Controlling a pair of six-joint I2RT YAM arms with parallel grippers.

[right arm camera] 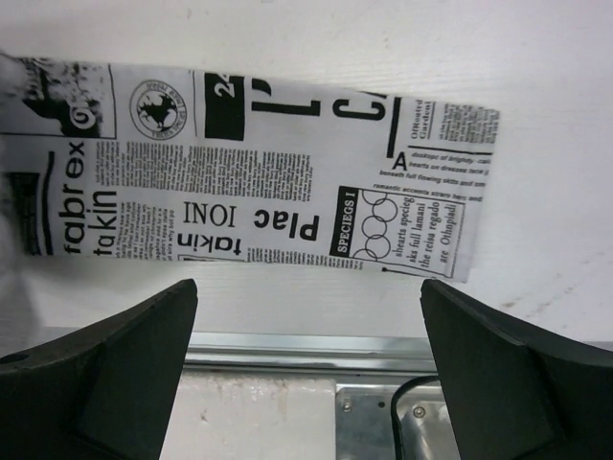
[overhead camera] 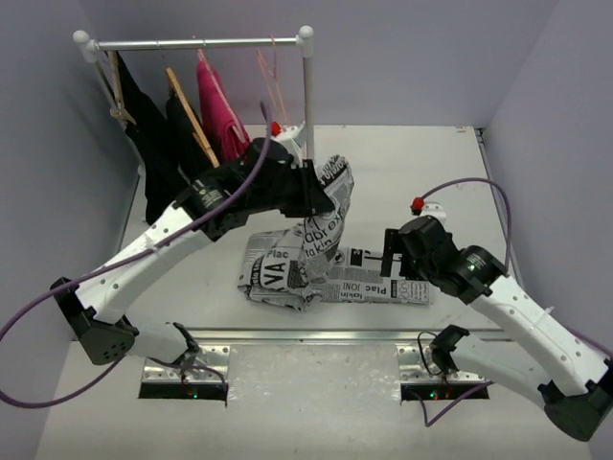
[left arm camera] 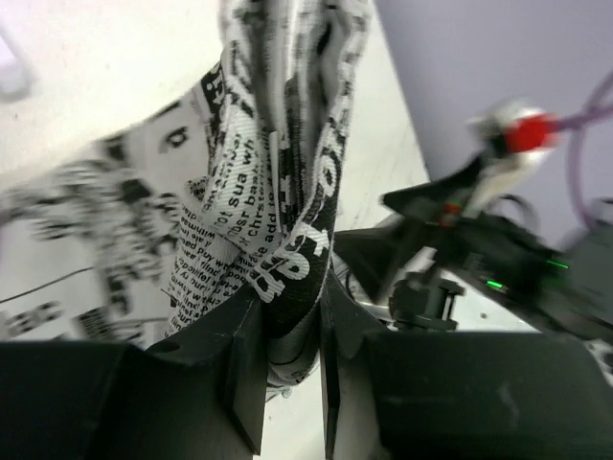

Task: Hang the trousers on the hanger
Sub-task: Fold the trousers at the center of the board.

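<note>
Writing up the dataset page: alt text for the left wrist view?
The left pincer is shut on a bunched fold of the newspaper-print trousers, which rise from between its black fingers. More of the trousers lies blurred on the white table at left; the right arm shows dark at right.

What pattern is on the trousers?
Black newspaper print on the white fabric trousers, clearest in the right wrist view.

The trousers (overhead camera: 292, 264) are lying mid-surface (overhead camera: 421, 172), with one leg stretching right along the near edge, just under the right tool (overhead camera: 391, 254). Their bunched part is rising into the left tool (overhead camera: 324, 196) above the heap. Behind-left, the rack (overhead camera: 201, 43) is carrying the hanger (overhead camera: 271, 77), hanging right of other garments (overhead camera: 182, 134).
</note>
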